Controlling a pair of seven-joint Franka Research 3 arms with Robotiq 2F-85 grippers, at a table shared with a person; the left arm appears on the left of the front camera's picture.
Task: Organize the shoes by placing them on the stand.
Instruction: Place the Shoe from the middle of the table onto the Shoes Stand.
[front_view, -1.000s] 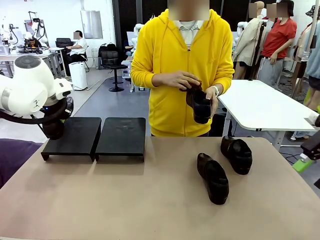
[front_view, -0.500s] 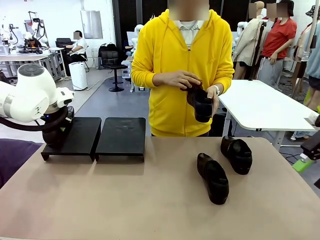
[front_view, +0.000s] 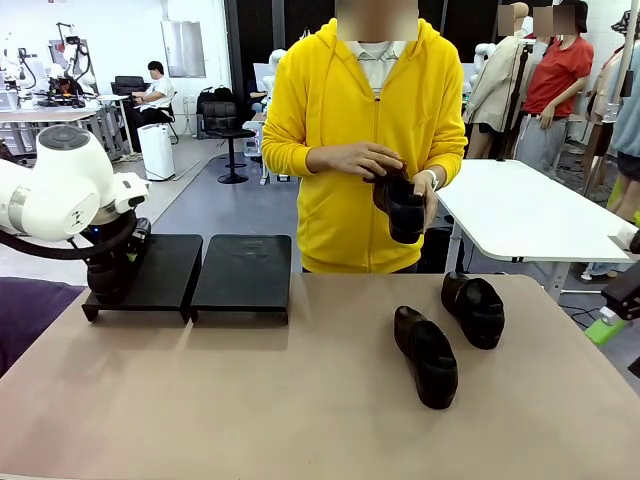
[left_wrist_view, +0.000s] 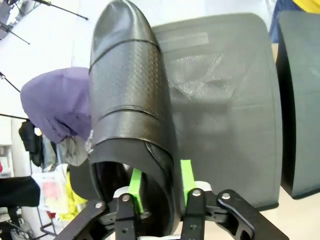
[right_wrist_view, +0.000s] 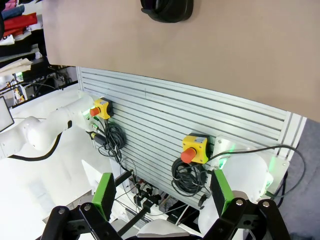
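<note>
Loafer (left_wrist_view: 127, 90) on the left stand (left_wrist_view: 220, 100)
My left claw (left_wrist_view: 160, 171) straddles its heel wall, toe pointing away; the claw is opening to release it.

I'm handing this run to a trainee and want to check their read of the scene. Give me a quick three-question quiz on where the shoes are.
1. True or false: both platforms carry shoes.
2. How many shoes lie on the table? A one, B two, C three.
3. Who holds the fourth shoe?
Key: 1 false, the one placed shoe sits on the left platform. 2 B, near shoe and far shoe. 3 the person.
</note>
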